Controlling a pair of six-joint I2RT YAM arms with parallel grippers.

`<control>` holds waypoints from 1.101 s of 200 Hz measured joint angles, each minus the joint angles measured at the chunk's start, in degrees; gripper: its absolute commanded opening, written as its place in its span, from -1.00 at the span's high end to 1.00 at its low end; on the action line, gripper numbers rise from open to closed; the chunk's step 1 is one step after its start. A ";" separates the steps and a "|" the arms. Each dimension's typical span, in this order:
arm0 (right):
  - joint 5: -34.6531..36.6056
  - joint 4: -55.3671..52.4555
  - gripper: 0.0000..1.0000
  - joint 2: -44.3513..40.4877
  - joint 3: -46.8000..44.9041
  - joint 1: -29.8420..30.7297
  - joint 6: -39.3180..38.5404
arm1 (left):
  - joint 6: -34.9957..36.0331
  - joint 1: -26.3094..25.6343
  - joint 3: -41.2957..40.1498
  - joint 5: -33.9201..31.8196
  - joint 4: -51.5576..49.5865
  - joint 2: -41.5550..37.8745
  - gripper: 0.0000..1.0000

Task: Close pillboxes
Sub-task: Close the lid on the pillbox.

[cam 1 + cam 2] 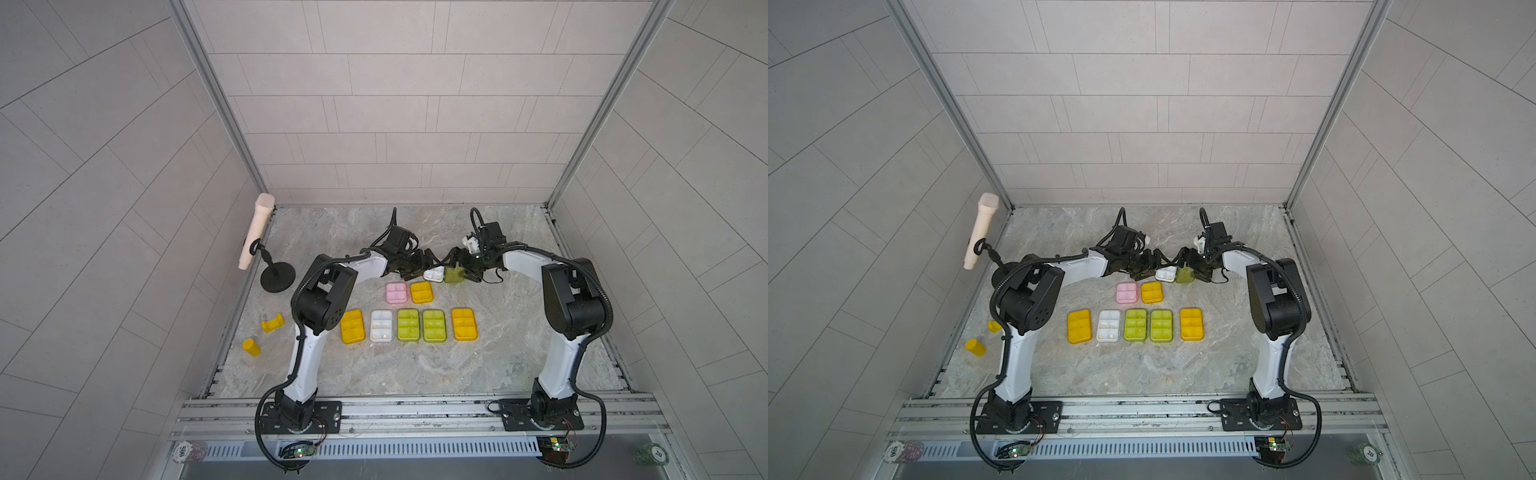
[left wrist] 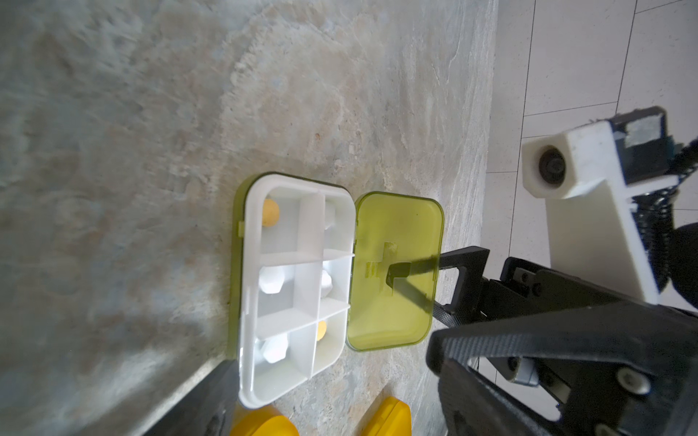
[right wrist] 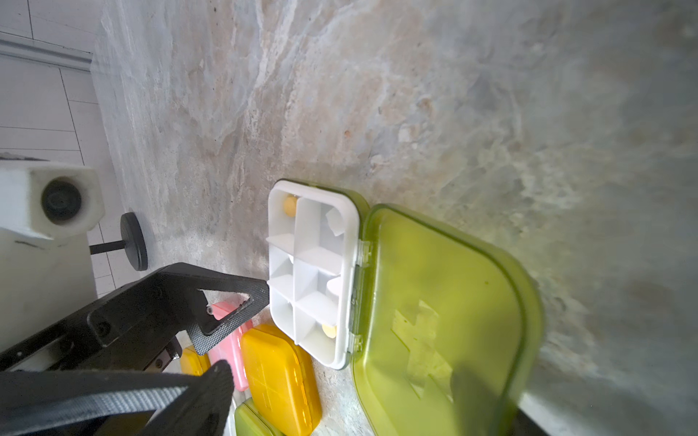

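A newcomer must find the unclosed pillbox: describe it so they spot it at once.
On the marble tabletop, look past the row of five closed pillboxes and the pink and orange pair behind. The open pillbox lies beyond them: only its yellow-green lid is swung aside, baring the white tray.

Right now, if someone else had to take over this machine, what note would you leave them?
Left end effector: open, one finger at the tray of the open pillbox, on the side away from the hinge.
Right end effector: open, one finger behind that box's open yellow-green lid.
Done: the other seven pillboxes look closed, five in a front row, two behind it.
Left to do: fold the lid down and press it shut.
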 measured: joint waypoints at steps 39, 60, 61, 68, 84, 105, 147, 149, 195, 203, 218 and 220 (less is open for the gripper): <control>1.51 -1.55 -0.84 -1.49 0.02 0.07 -0.11 | -0.13 0.00 -0.39 0.02 1.33 0.00 -0.74; 1.90 -2.08 -0.84 -2.14 0.02 0.15 -0.33 | -0.31 -0.04 -0.59 0.02 1.46 0.00 -0.74; 1.95 -2.08 -0.84 -2.19 0.02 0.15 -0.33 | -0.31 -0.04 -0.59 0.04 1.49 0.00 -0.74; 2.05 -2.14 -0.84 -2.36 0.02 0.22 -0.37 | -0.35 -0.07 -0.63 0.04 1.51 0.00 -0.74; 2.32 -2.56 -0.84 -2.54 0.31 0.37 -0.52 | -0.50 -0.11 -0.72 0.09 1.64 0.00 -0.74; 2.43 -3.32 -0.84 -2.54 1.07 0.55 -0.59 | -0.50 -0.11 -0.83 0.22 1.90 0.00 -0.74; 2.43 -3.76 -0.84 -2.54 2.36 1.53 -0.70 | -0.72 -0.11 -0.90 0.26 2.08 0.00 -0.74; 2.43 -3.76 -0.84 -2.54 2.43 1.62 -0.72 | -0.72 -0.11 -0.90 0.28 2.10 0.00 -0.74; 2.38 -4.09 -0.84 -2.54 4.00 2.67 -0.70 | -1.03 -0.11 -1.16 0.20 2.36 0.00 -0.74; 2.40 -4.11 -0.83 -2.54 4.24 2.82 -0.68 | -1.11 -0.09 -1.42 0.15 2.71 0.00 -0.74; 2.40 -4.09 -0.84 -2.54 4.46 3.10 -0.66 | -1.36 0.20 -2.19 -0.02 3.74 -0.13 -0.74; 2.40 -4.09 -0.84 -2.54 4.48 3.15 -0.63 | -1.38 0.28 -2.34 -0.11 3.85 -0.17 -0.74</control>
